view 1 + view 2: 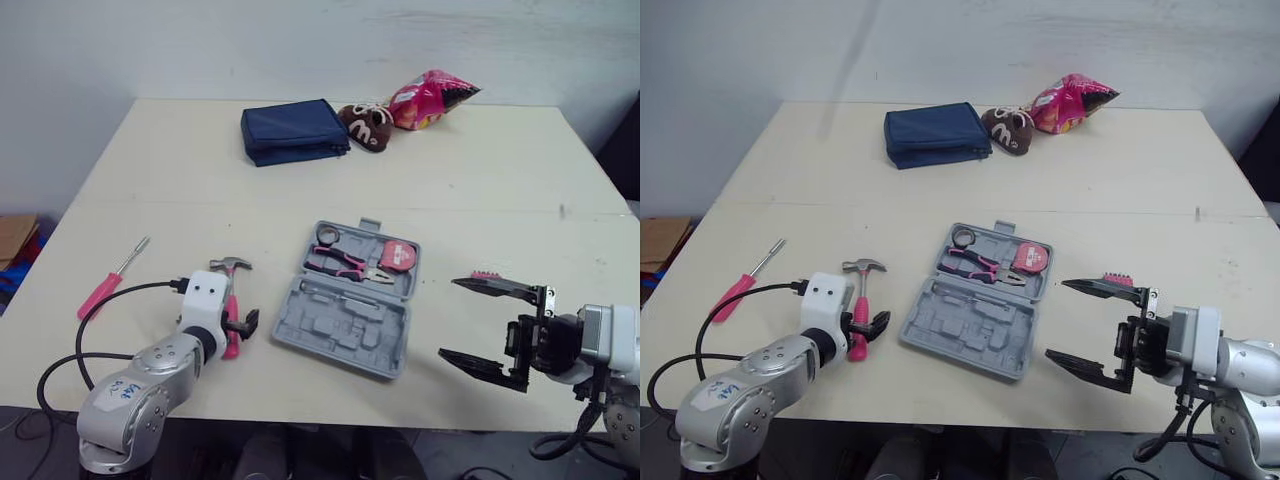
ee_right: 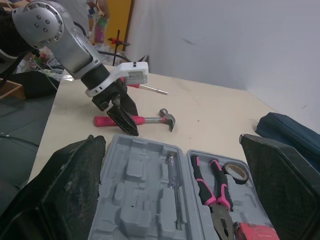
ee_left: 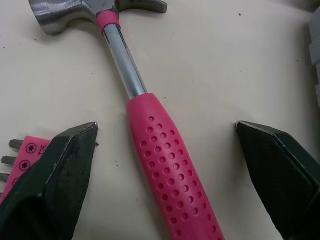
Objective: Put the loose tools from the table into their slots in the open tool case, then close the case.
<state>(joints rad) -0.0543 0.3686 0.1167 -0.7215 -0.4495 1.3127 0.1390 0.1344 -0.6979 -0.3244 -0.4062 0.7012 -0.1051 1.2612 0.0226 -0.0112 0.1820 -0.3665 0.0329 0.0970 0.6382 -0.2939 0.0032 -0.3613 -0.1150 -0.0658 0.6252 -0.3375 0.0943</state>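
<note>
Left claw apart, straddling the pink-handled steel hammer, which lies near the front edge of the desk beside the open grey plastic tool case. Close on mid-grip, squarely, or the heavy head may swing. Right claw apart, idle

You've got the open tool case mid-table; hammer just left of it, w/ L gripper at its pink handle; R gripper spread wide, right of case.
</note>
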